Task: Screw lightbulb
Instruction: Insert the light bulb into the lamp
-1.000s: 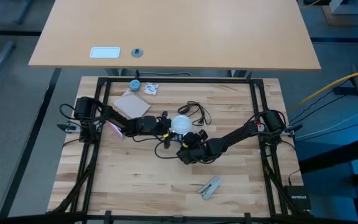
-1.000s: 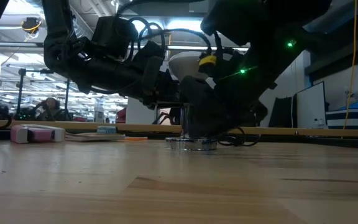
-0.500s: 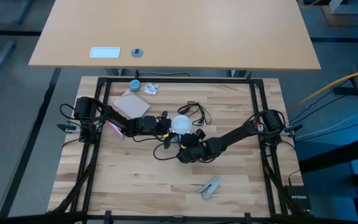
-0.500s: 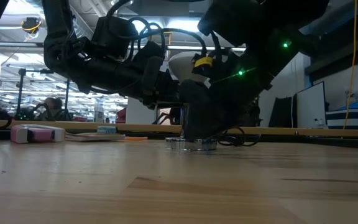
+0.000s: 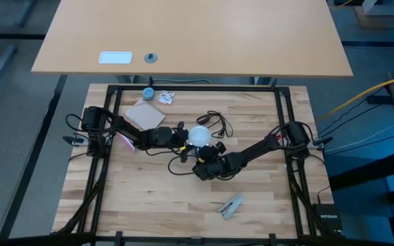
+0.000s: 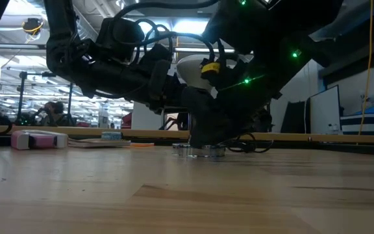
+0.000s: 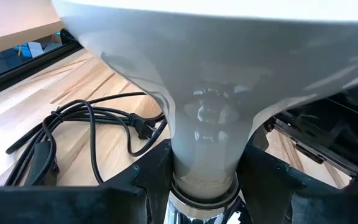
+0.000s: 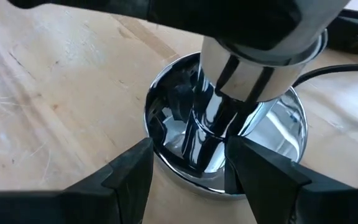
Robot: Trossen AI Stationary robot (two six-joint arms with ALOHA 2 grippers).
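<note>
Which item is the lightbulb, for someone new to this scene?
Start at the light wooden table and go to its middle, where the two dark arms meet. The lightbulb is the frosted white globe between them, standing upright on a shiny chrome lamp base with a black cord. Nothing else there is round and white.

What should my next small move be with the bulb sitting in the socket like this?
Probably turn the left hand a little more about the lightbulb neck, which it grips just above the chrome lamp base. The right hand straddles the base stem, apparently steadying it. Whether the thread is fully seated cannot be seen.
</note>
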